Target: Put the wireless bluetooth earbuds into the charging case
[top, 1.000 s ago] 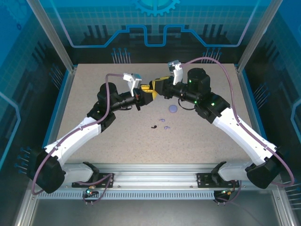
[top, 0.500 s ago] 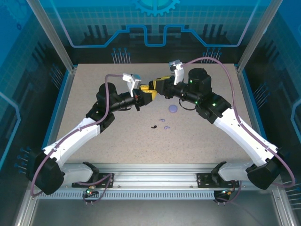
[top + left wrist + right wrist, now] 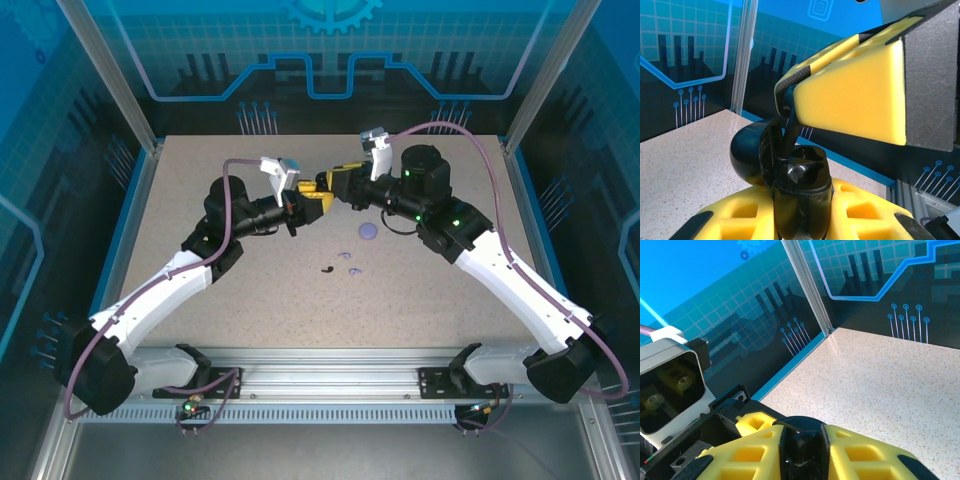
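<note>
Item 1. Black earbud (image 3: pixel 790 134): a thin dark piece I take for an earbud, pinched at the tips of the right hand (image 3: pixel 332 186). Its lower end reaches into the open mouth of the black charging case (image 3: pixel 802 185). Whether it is seated I cannot tell.

Item 2. Black charging case: held clear of the surface (image 3: pixel 250 300), above its middle and toward the far edge. Its lid (image 3: pixel 752 155) is swung open to one side.

Item 3. Left hand (image 3: pixel 306 202): closed, gripping the black charging case between its yellow fingers.

Item 4. Right hand: closed on the black earbud. In my right wrist view a dark shape sits between the yellow fingers (image 3: pixel 855 455). Its tips meet the left hand's over the case.

Item 5. Loose black earbud (image 3: pixel 327 269): lying on the surface near its middle, on the near side of the two hands.

Item 6. Lavender earbud (image 3: pixel 345 256): on the surface just beside the loose black one, toward the right edge. A second lavender earbud (image 3: pixel 354 271) lies just nearer the near edge.

Item 7. Lavender case (image 3: pixel 368 231): round, flat on the surface, between the lavender earbuds and the right arm.
</note>
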Tool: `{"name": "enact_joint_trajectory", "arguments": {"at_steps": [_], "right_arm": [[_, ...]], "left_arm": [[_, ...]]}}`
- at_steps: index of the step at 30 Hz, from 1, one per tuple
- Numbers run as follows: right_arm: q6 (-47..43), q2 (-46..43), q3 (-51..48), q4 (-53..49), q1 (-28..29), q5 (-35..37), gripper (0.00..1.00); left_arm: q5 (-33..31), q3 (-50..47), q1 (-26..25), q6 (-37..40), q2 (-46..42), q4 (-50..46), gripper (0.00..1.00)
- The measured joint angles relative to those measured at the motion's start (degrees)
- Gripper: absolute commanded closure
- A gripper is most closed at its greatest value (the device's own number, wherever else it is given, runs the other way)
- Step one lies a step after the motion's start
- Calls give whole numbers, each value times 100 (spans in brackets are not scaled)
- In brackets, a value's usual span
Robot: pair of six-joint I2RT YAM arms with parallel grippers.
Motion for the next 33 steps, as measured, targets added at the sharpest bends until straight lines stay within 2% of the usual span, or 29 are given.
{"name": "enact_joint_trajectory", "arguments": {"at_steps": [33], "right_arm": [[-24,-59,225,-361,0,-337,74]], "left_arm": [[-105,42,-52,420,0,-68,79]]}}
